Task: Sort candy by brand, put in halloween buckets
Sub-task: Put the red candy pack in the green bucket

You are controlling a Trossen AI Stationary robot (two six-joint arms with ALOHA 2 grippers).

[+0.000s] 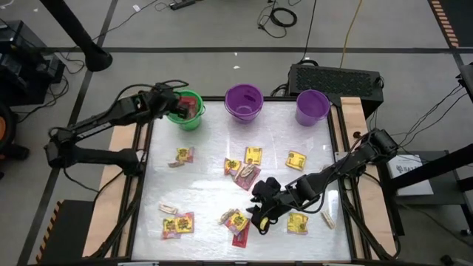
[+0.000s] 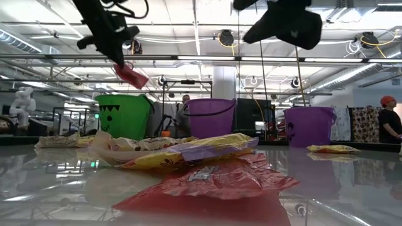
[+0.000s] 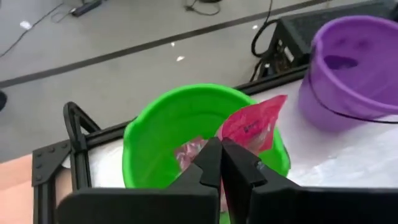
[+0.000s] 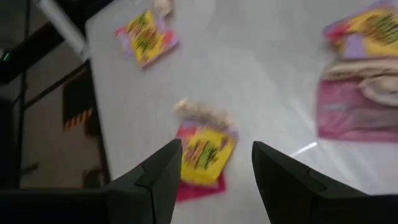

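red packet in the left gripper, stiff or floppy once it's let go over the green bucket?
Likely floppy: the red packet looks crinkled, pinched at one edge by the left gripper. Probably light, since it sticks out unsupported. It should flutter rather than drop straight into the green bucket.

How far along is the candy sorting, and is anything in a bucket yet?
Early days. The green bucket already holds at least one pink piece. The left gripper holds a red packet above it. The right gripper hovers open over a yellow packet. Most candy lies on the table; the purple bucket and lavender bucket look empty from above.
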